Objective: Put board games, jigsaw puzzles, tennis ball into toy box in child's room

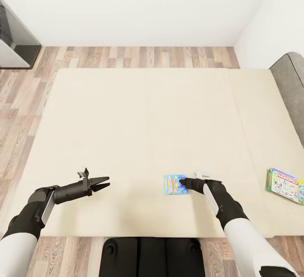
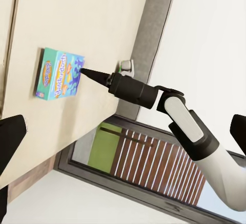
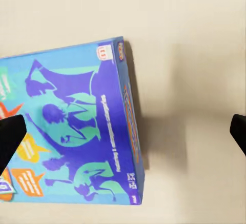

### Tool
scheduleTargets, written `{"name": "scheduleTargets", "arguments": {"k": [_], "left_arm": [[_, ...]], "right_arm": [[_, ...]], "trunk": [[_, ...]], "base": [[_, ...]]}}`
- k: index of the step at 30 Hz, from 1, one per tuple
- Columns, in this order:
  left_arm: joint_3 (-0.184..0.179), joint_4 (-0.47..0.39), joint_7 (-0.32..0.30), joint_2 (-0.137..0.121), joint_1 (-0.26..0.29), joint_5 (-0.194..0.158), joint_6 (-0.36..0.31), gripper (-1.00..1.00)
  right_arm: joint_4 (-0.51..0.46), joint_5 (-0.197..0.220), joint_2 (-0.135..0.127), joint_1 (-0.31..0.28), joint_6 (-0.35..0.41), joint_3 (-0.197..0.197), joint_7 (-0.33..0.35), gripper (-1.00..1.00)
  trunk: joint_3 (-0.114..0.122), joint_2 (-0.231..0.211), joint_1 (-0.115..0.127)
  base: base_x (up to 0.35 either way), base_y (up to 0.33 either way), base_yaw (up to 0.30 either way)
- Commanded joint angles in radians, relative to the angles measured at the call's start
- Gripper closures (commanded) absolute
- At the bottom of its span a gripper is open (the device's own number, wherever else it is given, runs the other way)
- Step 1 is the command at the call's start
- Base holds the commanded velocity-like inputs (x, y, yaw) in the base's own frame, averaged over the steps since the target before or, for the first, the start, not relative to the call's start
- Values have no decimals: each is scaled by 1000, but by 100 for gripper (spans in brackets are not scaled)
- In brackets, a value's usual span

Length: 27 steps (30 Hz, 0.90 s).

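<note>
Fingers of the right gripper (image 1: 182, 181) are spread wide, one tip over the blue board game (image 1: 175, 184) lying flat near the bed's (image 1: 126, 141) front edge, holding nothing. Its long side runs along the fingers. That arm is closest. The left gripper (image 1: 106, 182) is far off; it is open and holds nothing.

The beige bed (image 1: 126, 133) carries two board games — a blue box (image 1: 175, 184), a white-and-green box (image 1: 285, 185) near its edge.
</note>
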<state>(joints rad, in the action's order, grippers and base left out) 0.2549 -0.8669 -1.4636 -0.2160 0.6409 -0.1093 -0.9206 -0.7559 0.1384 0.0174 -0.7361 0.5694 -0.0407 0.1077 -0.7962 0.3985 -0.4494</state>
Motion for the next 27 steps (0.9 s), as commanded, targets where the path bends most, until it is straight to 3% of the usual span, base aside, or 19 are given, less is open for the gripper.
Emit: {"name": "scheduleTargets", "arguments": {"k": [1, 27], "left_arm": [[0, 0, -3, 0, 0, -1, -11, -100], [0, 0, -3, 0, 0, -1, -11, -100]], "right_arm": [[-2, 3, 1, 0, 6, -4, 3, -100], [-2, 3, 1, 0, 6, -5, 1, -100]], "trunk": [[-1, 2, -1], [-1, 2, -1]], "base": [[0, 165, 0], [0, 148, 0]]}}
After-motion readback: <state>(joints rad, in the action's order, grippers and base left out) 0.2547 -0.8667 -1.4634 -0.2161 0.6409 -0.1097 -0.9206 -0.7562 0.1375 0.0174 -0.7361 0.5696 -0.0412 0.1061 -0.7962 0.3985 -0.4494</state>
